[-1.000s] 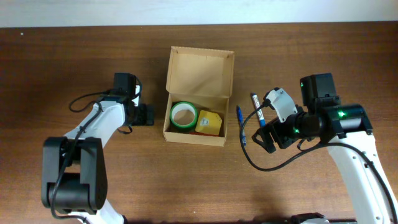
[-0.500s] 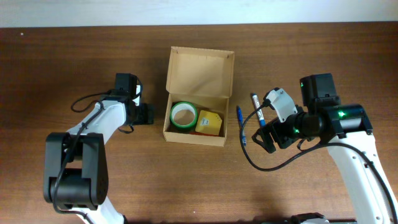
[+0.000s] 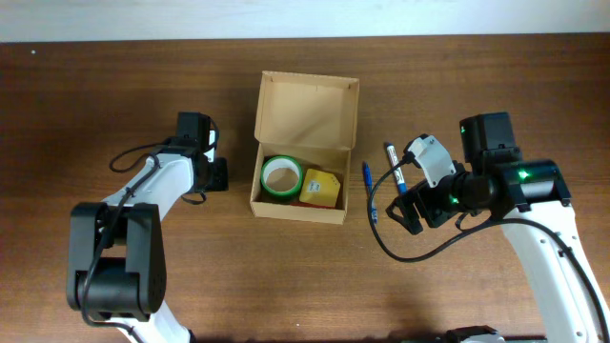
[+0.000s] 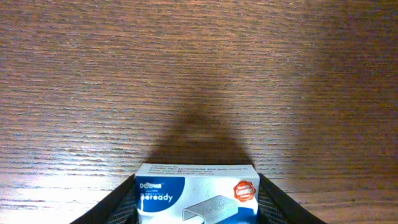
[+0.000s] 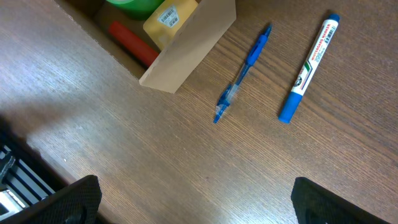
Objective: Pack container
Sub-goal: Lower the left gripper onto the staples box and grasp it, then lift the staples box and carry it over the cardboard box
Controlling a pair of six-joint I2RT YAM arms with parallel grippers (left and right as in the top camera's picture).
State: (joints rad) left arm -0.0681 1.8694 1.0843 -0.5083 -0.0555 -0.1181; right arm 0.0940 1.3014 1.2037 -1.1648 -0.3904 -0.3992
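1. Same place as a second ago for the container: middle of the counter, between the two arms.
2. Plain tan cardboard, rectangular, open at the top, with the lid hinged along the far edge and folded back, its inner face bare.
3. Inside, a green tape roll at the left and a yellow pack just beside it on the right. Also a red piece near the pack, seen best from the right wrist.
4. Just right of the container, lying on the wood: a blue pen, then a white-and-blue marker, near each other but not touching.
5. Left of the container, in the same spot as a second ago: the left pincer, clamped on a blue-and-white staple box seen between its fingers in the wrist view.
6. Right of the pen, unmoved over that second: the right pincer, fingers spread wide, nothing between them.
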